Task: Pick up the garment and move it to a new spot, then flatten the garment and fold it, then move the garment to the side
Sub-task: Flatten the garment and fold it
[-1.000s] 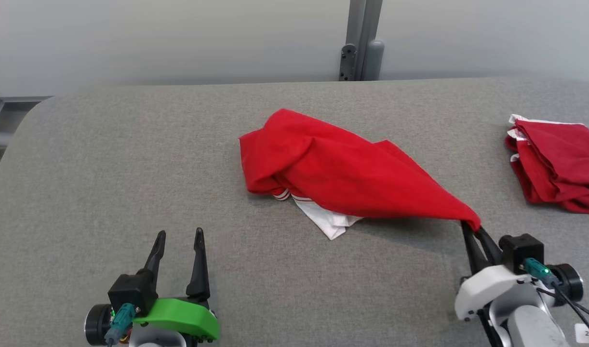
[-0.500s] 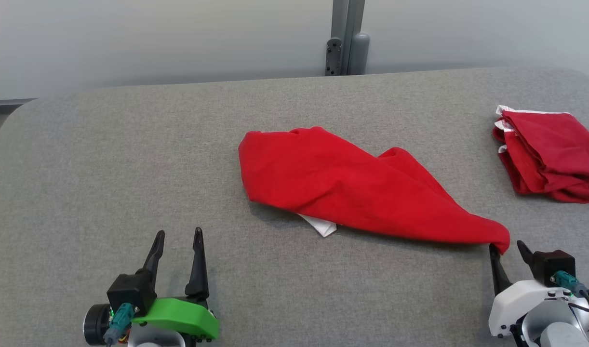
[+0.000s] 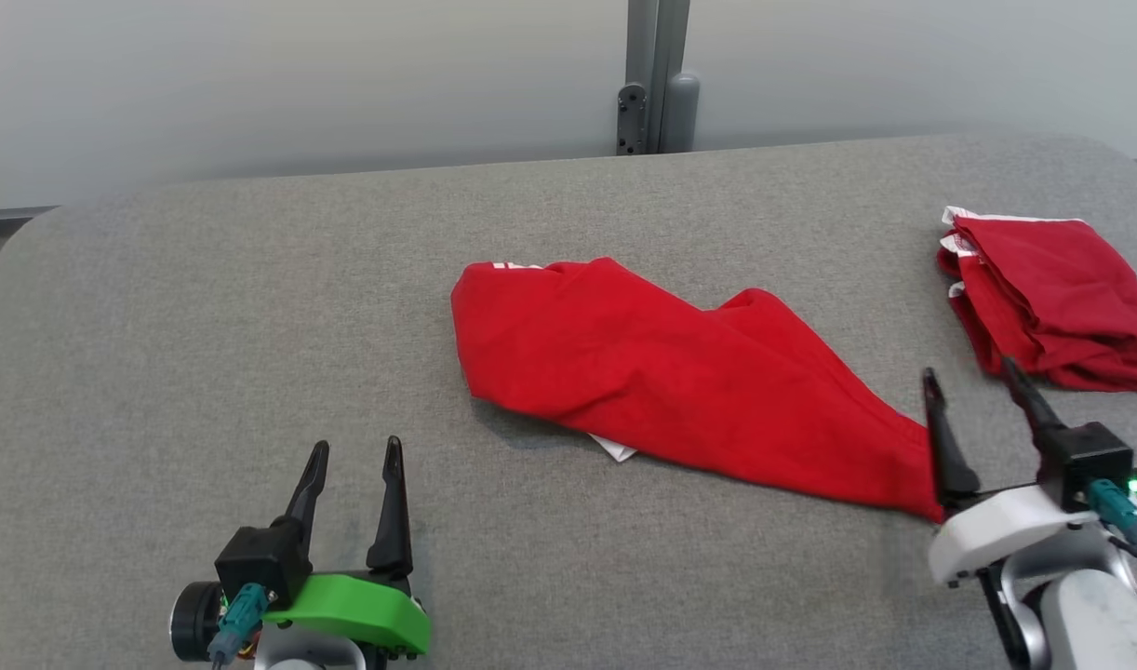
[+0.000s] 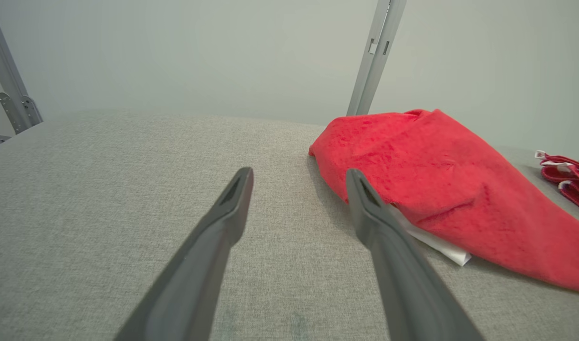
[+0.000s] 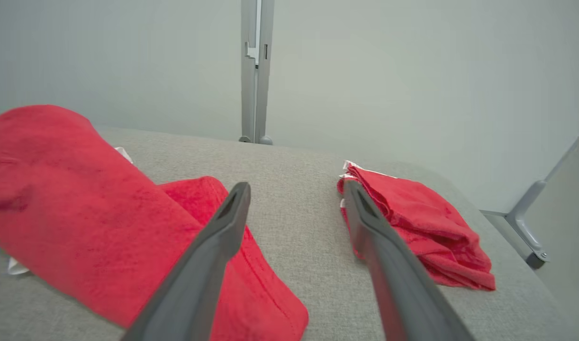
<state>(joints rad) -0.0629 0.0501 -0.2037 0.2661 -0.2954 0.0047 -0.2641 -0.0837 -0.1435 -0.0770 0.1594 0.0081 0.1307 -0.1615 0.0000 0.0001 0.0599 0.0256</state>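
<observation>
Garment [image 3: 680, 381] down on the grey table [image 3: 206, 307], right around the middle in the head view: a crumpled red heap, broad at its left end and tapering to a point toward the robot's right. A scrap of white lining [image 3: 615, 448] peeks out under its near edge. Right gripper [image 3: 967, 368] stands at that tapered tip with its jaws spread wide and nothing between them, one finger right against the red edge; whether it touches, hard to call. Left gripper [image 3: 356, 444] sits low at the near left, jaws apart, empty, well clear of the cloth. Over at the far right lies a folded red pile [image 3: 1052, 298], apart from the garment.

On to the left wrist view: left gripper [image 4: 299, 174] open over bare table, the garment [image 4: 436, 180] off to the right just past one finger, white lining [image 4: 441, 244] showing beneath it.

Right wrist view now: right gripper [image 5: 296, 185] wide open, grey table between the fingers, garment [image 5: 81, 199] to the left and running under one finger, folded red pile [image 5: 412, 222] behind the other
</observation>
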